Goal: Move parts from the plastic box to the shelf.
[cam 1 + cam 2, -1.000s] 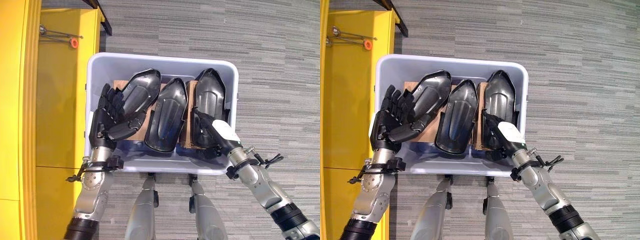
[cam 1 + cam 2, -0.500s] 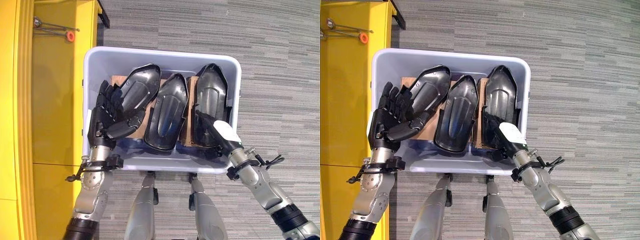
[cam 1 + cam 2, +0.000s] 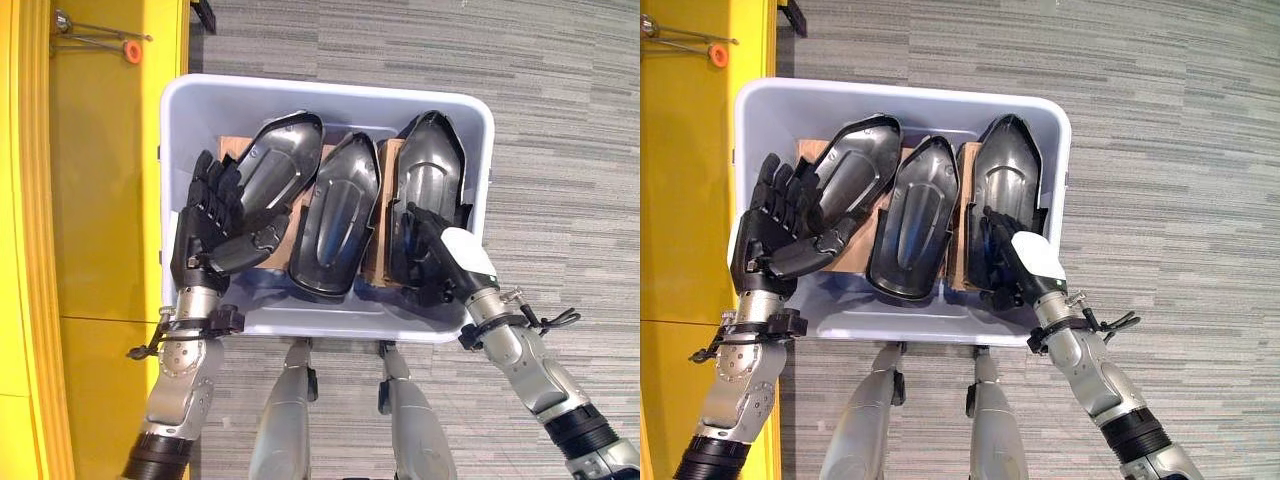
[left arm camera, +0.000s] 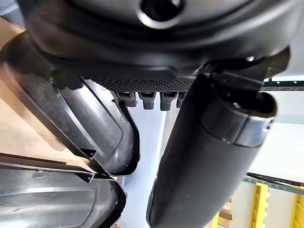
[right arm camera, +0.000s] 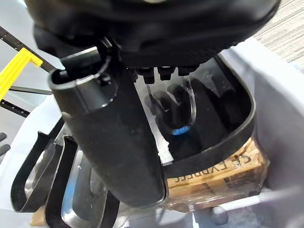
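I'm reaching into the plastic box (image 3: 478, 150), left hand (image 3: 205, 225) spread open by the left part (image 3: 270, 170), right hand (image 3: 440, 260) fingers open over the right part (image 3: 428, 190); next I'd say close on one and lift.

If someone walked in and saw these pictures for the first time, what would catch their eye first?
Most striking is the pale plastic box on the grey carpet, holding three glossy black parts side by side on brown cardboard. The left hand reaches open over the leftmost part, and the right hand, with the white cover on its back, hovers over the rightmost. A bright yellow shelf stands at the box's left.
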Controlling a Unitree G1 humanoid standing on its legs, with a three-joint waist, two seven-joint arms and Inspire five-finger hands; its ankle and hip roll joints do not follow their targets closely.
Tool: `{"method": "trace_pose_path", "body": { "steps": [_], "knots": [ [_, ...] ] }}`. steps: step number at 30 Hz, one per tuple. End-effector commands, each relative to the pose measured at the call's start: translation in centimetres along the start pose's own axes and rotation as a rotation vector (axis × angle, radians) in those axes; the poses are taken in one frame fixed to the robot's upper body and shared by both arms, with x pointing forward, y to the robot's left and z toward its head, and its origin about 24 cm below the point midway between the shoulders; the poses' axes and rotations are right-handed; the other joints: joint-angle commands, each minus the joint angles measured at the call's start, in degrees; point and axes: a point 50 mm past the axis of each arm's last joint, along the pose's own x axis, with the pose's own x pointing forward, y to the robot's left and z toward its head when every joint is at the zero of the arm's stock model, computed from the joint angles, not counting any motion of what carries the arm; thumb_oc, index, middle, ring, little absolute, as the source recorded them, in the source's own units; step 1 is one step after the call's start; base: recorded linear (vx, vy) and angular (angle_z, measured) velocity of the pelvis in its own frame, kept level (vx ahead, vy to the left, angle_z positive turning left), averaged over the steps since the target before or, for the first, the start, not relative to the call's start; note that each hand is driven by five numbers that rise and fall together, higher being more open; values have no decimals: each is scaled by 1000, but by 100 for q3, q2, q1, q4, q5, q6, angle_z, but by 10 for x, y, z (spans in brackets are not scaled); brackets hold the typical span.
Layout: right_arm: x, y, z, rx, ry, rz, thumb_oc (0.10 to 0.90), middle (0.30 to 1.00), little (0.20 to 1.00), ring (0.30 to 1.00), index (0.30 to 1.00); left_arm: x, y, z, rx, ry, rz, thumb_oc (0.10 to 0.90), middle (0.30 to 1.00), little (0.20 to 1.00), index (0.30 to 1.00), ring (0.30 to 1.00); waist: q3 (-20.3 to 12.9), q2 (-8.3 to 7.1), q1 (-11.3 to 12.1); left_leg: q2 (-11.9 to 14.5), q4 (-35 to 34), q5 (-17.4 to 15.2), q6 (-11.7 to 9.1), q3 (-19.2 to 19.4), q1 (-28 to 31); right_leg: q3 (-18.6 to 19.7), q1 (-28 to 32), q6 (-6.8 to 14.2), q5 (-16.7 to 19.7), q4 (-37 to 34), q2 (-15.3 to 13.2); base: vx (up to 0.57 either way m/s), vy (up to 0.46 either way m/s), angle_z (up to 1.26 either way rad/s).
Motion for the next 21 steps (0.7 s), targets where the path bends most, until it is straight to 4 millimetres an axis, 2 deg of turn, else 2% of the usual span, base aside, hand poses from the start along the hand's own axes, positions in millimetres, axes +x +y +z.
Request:
{"method": "trace_pose_path", "body": {
  "steps": [1, 7, 13, 15, 21],
  "knots": [
    [16, -28, 15, -20, -92, -166, 900, 1000, 1000, 1000, 1000, 3, 3, 59, -28, -312, -14, 900, 1000, 1000, 1000, 1000, -163, -49, 18, 187, 916, -553, -104, -23, -721, -201, -129, 118, -659, 909, -469, -71, -17, -4],
    [22, -26, 17, -36, -89, -163, 900, 1000, 1000, 1000, 1000, 5, 1, 62, -48, -331, -7, 900, 1000, 1000, 1000, 1000, -50, 19, 24, 215, 1262, -645, -79, -66, -1115, -99, -634, 75, -777, 1346, -316, -71, -22, -2],
    [33, -14, 15, -36, -59, -130, 900, 1000, 1000, 1000, 1000, 7, -1, 67, -64, -358, 5, 900, 1000, 1000, 1000, 1000, -29, 119, 29, 257, 1735, -796, -14, -210, -1695, -25, -1354, -17, -994, 2002, -180, -46, -16, 3],
    [37, -10, 14, -21, -47, -122, 900, 1000, 1000, 1000, 1000, 8, -2, 68, -62, -363, 6, 900, 1000, 1000, 1000, 1000, -13, 110, 60, 252, 1830, -818, 13, -274, -1842, -2, -1489, -39, -1025, 2117, -131, -34, -24, 6],
    [40, -7, 11, -34, -30, -103, 900, 1000, 1000, 1000, 1000, 9, -3, 70, -73, -376, 5, 900, 1000, 1000, 1000, 1000, -9, 158, 51, 250, 2059, -889, 16, -345, -2133, -34, -1819, -86, -1163, 2448, -133, -11, -26, 4]
  ]
}}
